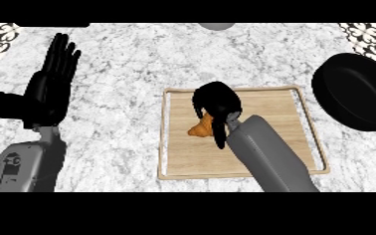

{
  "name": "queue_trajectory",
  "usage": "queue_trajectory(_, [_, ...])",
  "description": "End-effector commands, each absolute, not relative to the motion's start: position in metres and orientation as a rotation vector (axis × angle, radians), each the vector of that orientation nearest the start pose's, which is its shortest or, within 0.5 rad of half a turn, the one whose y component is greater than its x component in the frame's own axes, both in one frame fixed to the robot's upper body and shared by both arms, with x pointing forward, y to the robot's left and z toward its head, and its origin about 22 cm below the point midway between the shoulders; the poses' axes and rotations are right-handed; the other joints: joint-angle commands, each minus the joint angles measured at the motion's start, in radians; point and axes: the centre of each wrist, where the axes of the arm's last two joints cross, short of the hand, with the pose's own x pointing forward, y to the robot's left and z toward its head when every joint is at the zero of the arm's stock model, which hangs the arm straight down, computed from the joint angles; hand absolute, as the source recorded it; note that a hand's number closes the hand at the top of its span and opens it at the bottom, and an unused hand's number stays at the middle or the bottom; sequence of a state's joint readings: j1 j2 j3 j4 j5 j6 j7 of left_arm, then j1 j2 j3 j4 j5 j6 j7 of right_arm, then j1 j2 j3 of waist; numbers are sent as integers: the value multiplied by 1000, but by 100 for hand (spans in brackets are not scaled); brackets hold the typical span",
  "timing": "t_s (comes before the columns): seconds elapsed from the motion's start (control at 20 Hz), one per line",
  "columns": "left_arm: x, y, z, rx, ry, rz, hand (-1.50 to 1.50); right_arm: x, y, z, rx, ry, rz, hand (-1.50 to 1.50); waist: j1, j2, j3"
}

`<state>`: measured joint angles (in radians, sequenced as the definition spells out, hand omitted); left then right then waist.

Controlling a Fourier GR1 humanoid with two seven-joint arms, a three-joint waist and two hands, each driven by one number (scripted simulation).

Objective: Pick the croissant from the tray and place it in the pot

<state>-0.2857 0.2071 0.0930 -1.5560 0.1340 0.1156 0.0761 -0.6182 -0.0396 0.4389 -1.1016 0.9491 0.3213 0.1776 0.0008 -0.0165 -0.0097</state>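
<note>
The croissant (198,128) lies directly beneath the fingers (208,98) of the right hand (218,101). Only its orange-brown lower end shows, projecting below the fingertips on their left side. The rest is hidden by the hand.

Finger state, right hand: curled downward over the croissant, with the thumb (220,136) running along the croissant's right edge. The croissant is enclosed between thumb and fingers. Whether it is touching the tray (283,117) or is lifted clear of it cannot be told.

The croissant is small, with a tapered, pointed tip and a matt, baked-looking surface.

The tray lies under the fingers and extends away from them on every side. It is rectangular and flat, with a light wood-grain floor and a thin, pale, raised rim with rounded corners. The grey right forearm (268,154) crosses the tray's lower right portion.

The table (147,55) has a white marble pattern with grey veining.

The pot (345,92) stands well to the right of the fingers, off the tray. It is round, black and smooth, and partly cut off by the view's edge.

Left hand (47,92): at the view's left edge, well apart from the tray, resting, with fingers straight, pointing up and holding nothing.
</note>
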Motion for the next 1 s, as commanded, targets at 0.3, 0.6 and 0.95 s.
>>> queue_trajectory(0.3, [294, 270, 64, 110, -1776, 36, 0, 342, -61, 84, -854, -1294, 1275, 150, 20, 20, 9])
queue_trajectory(0.6, [311, 252, 88, 51, -1786, 7, 0, 392, -60, 145, -1164, -1190, 782, 150, 64, 35, 8])
queue_trajectory(0.95, [306, 258, 82, 60, -1771, 13, 0, 405, -34, 194, -1515, -1154, 422, 150, 41, 22, 8])
